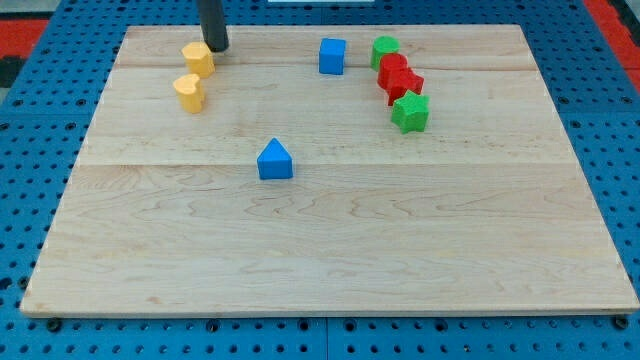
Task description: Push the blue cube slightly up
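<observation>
The blue cube (pixel 332 55) sits near the view's top, a little right of centre, on the wooden board (pixel 330 240). My tip (pixel 216 47) is at the view's top left, far to the left of the blue cube, touching or almost touching the upper yellow block (pixel 198 59). The rod comes down from the top edge of the view.
A second yellow block (pixel 188 92) lies just below the first. A blue triangular block (pixel 274 160) sits mid-board. Right of the cube are a green cylinder (pixel 385 50), a red block (pixel 393 68), a red star (pixel 404 85) and a green star (pixel 410 112).
</observation>
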Action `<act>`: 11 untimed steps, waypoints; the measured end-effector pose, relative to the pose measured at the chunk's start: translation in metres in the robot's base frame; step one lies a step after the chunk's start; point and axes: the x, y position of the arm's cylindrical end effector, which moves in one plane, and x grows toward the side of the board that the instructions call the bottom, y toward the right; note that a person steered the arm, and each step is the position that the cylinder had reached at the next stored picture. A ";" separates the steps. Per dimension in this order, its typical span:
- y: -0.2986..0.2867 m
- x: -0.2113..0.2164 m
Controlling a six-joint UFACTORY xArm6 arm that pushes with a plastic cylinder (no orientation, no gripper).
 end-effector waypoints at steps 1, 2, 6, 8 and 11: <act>-0.011 0.012; 0.008 0.048; 0.212 -0.027; 0.186 0.054; 0.162 0.008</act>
